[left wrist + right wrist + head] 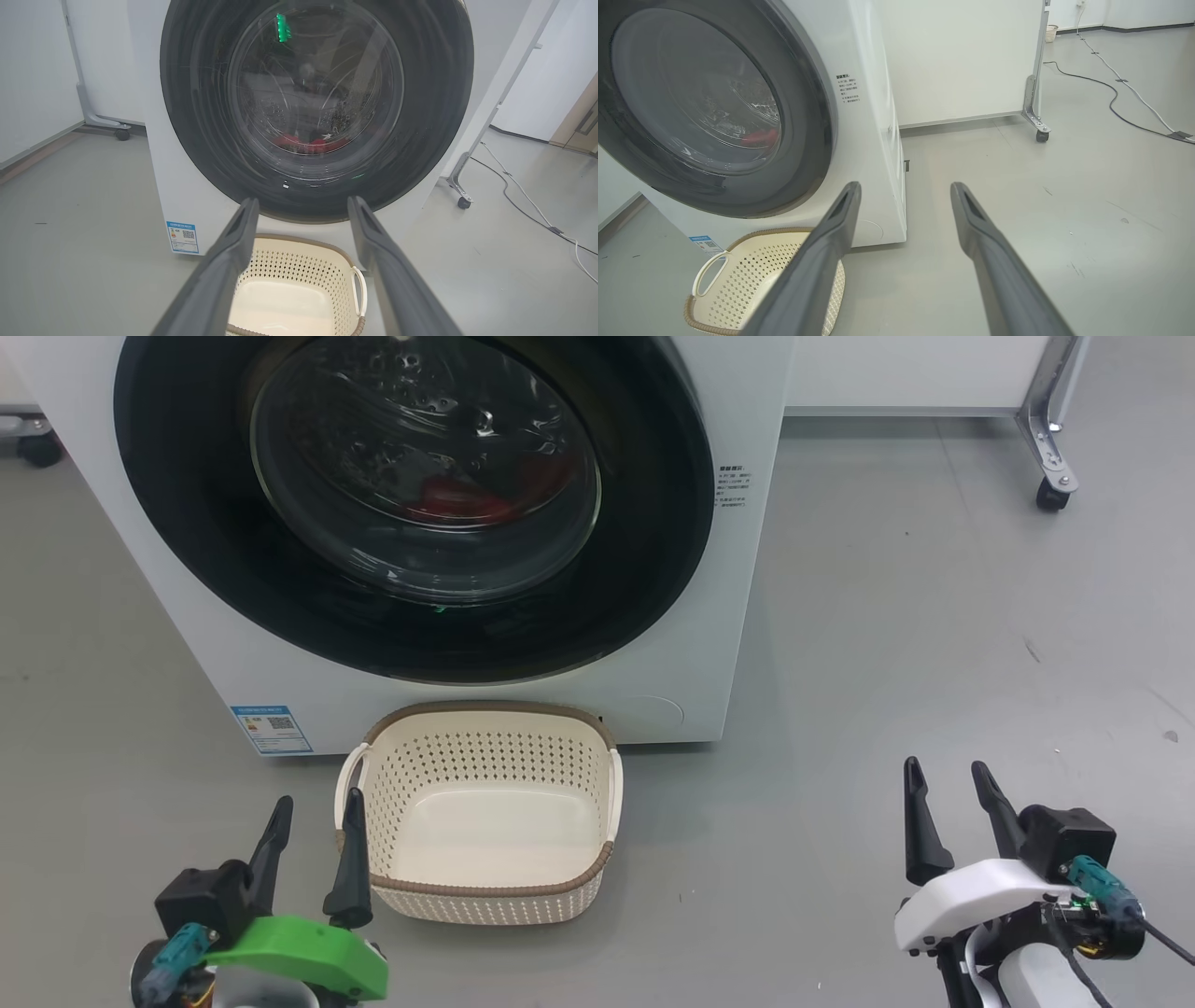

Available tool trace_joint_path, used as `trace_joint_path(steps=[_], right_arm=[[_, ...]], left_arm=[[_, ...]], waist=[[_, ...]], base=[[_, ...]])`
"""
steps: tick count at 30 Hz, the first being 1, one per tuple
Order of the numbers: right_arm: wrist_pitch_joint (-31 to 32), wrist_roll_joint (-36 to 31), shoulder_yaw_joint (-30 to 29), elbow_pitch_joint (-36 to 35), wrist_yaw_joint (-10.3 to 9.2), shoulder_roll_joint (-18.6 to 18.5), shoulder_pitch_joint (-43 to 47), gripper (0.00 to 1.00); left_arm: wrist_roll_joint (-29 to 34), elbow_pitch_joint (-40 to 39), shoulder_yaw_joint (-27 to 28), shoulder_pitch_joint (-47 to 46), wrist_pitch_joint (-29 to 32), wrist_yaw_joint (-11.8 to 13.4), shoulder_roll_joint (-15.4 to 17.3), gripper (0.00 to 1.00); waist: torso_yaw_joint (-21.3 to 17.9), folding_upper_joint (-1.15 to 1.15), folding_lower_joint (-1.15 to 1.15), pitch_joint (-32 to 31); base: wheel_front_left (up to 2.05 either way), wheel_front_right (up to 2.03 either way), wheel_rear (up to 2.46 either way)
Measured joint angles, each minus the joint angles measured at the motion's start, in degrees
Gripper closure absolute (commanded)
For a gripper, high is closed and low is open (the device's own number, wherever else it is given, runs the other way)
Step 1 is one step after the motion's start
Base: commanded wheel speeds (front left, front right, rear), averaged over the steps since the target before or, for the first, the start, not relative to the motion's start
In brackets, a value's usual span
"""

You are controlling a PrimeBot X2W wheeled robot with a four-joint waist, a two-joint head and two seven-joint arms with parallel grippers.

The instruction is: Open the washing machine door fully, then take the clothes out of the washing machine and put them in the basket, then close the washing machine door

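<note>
**Head view.** The washing machine (pixel 738 616) stands white on the grey floor (pixel 887 644). Its door (pixel 644 523) lies shut, flush against the front. Through the glass we see the clothes (pixel 462 504), a red heap low in the washing machine's drum. The basket (pixel 495 905) sits empty on the floor just in front of the washing machine, below the door. A blue sticker (pixel 271 728) marks the washing machine's lower left corner.

The left gripper (pixel 318 800) hangs in front of the washing machine, just beside the basket's left handle. One finger overlaps the handle here, and we cannot tell whether it touches. Its jaws stand wide and hold nothing. The right gripper (pixel 946 765) hovers over bare floor off the washing machine's right side, well apart from the basket, with jaws likewise wide and empty.

**Left wrist view.** We look between two spread fingers (pixel 224 270) straight at the washing machine's door. The red clothes show at the bottom of the glass. The basket lies under the door.

**Right wrist view.** The fingers (pixel 994 261) are parted wide and point past the washing machine's right front corner. The door is closed, with a spot of red behind the glass. The basket sits at the washing machine's foot. A wheeled frame leg (pixel 1036 121) and a cable (pixel 1111 93) lie beyond the washing machine's right side.
</note>
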Motion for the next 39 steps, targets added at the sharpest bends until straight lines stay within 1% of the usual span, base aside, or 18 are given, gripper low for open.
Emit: trace_joint_path(steps=[7, 9, 13, 14, 16, 39], right_arm=[[-1.16, -4.46, 0.37, -0.25, -0.65, 0.77, 0.01, 0.00], [-1.25, -5.63, 0.54, -0.41, -1.11, 1.03, 0.01, 0.00], [-2.05, -8.91, 1.12, -0.56, -1.21, 1.37, 0.02, 0.00], [-2.26, -9.20, 1.15, -0.56, -1.64, 1.52, 0.03, 0.00], [-2.44, -9.73, 1.26, -0.58, -1.64, 1.75, 0.04, 0.00], [-2.44, -10.05, -1.45, -0.56, -1.75, 3.28, 0.30, 0.00]], left_arm=[[3.76, 0.20, -0.19, -0.01, -0.96, 0.66, -0.18, 0.00], [5.04, 0.29, -0.26, -0.01, -1.37, 1.00, -0.19, 0.00], [7.22, 0.62, -0.37, -0.02, -1.98, 1.44, -0.36, 0.00], [7.65, 0.75, -0.36, -0.02, -2.27, 1.51, -0.42, 0.00], [8.56, 0.87, -0.38, -0.03, -2.46, 1.51, -0.46, 0.00], [8.71, 2.66, -0.12, -0.15, -2.46, 1.76, -1.02, 0.00]], waist=[[0.14, 0.00, 0.00, 0.06], [0.17, 0.00, 0.00, 0.08], [0.23, 0.00, 0.00, 0.11], [0.23, 0.00, 0.00, 0.11], [0.23, 0.00, 0.00, 0.11], [0.21, 0.00, 0.00, 0.09]], base=[[0.00, 0.00, 0.00], [0.00, 0.00, 0.00], [0.00, 0.00, 0.00], [0.00, 0.00, 0.00], [0.00, 0.00, 0.00], [0.00, 0.00, 0.00]])
